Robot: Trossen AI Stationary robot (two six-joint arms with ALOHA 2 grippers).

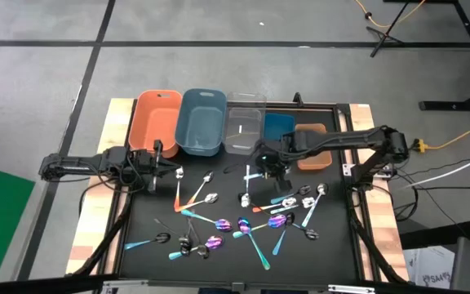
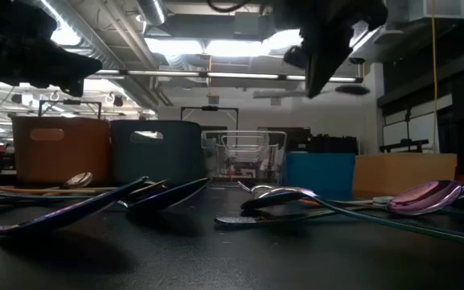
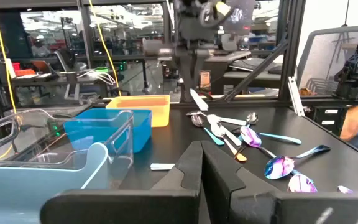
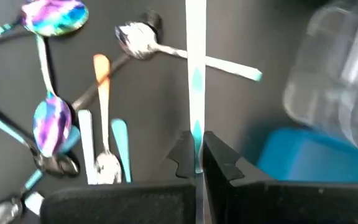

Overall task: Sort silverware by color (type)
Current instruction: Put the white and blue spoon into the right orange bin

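The left gripper (image 1: pixel 155 155) waits by the orange bin (image 1: pixel 155 119), fingers pressed together on nothing. Orange, grey (image 1: pixel 201 121) and clear bins (image 1: pixel 244 122) look empty, so sorting has hardly begun; the silverware (image 1: pixel 243 220) lies scattered over the black mat (image 1: pixel 145 220). Past the clear bin, the right gripper (image 1: pixel 265 168) hangs above the mat, pinching a pale white-and-teal handle (image 4: pixel 196 74) near the blue bin (image 1: pixel 279 126). I can't see what sort of utensil it is, and the arm covers much of the blue and brown bins (image 1: pixel 311 147).
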